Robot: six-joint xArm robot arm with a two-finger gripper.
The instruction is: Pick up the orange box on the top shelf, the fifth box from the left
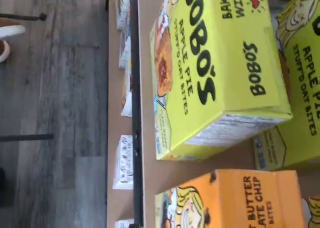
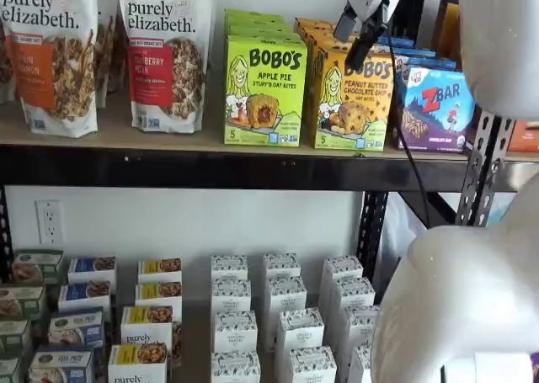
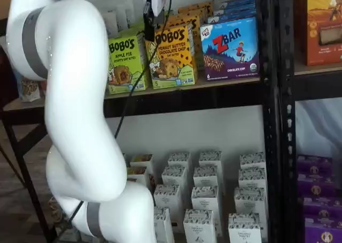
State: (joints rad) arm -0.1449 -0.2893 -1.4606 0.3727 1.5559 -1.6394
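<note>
The orange box [image 2: 354,97] stands upright on the top shelf [image 2: 109,129], between a lime-green Bobo's Apple Pie box [image 2: 264,90] and a blue ZBar box [image 2: 438,105]. It shows in both shelf views [image 3: 172,56], and partly in the wrist view [image 1: 235,198]. My gripper [image 2: 365,39] hangs in front of the orange box's upper left part, close to its top edge; it also shows in a shelf view [image 3: 149,20]. Its black fingers are seen side-on, with no clear gap and nothing held. The wrist view is filled mostly by the Apple Pie box [image 1: 220,72].
Two Purely Elizabeth bags [image 2: 164,50] stand at the left of the shelf. More boxes stand in rows behind the front ones. Black uprights [image 3: 272,93] flank the shelf on the right. Small white cartons [image 2: 282,316] fill the lower shelf. My white arm [image 3: 69,109] stands in front.
</note>
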